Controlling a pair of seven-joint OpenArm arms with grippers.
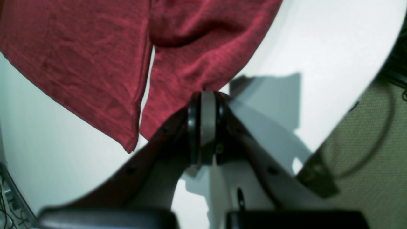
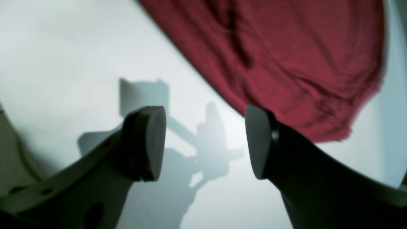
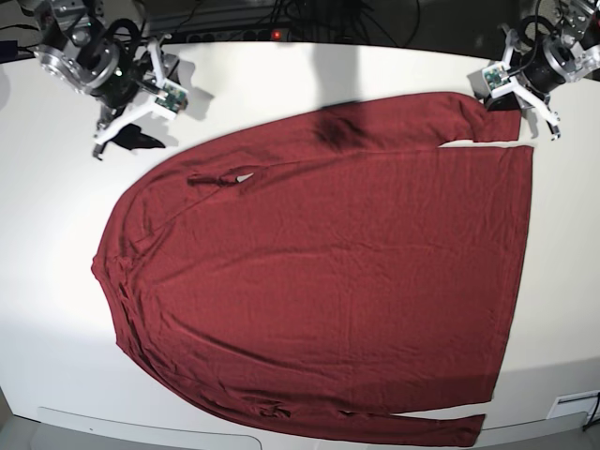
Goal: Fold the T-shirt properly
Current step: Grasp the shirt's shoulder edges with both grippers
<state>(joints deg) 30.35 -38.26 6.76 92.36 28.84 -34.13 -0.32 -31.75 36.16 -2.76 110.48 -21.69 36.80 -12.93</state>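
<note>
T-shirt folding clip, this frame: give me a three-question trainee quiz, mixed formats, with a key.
1. True or false: the left gripper is shut on the sleeve cuff of the T-shirt.
2. Multiple choice: the right gripper is A) shut on cloth, B) open with nothing between its pads, C) out of view.
3. Fill in: the T-shirt lies spread out on the white ____.

Key: 1 true; 2 B; 3 table.
</note>
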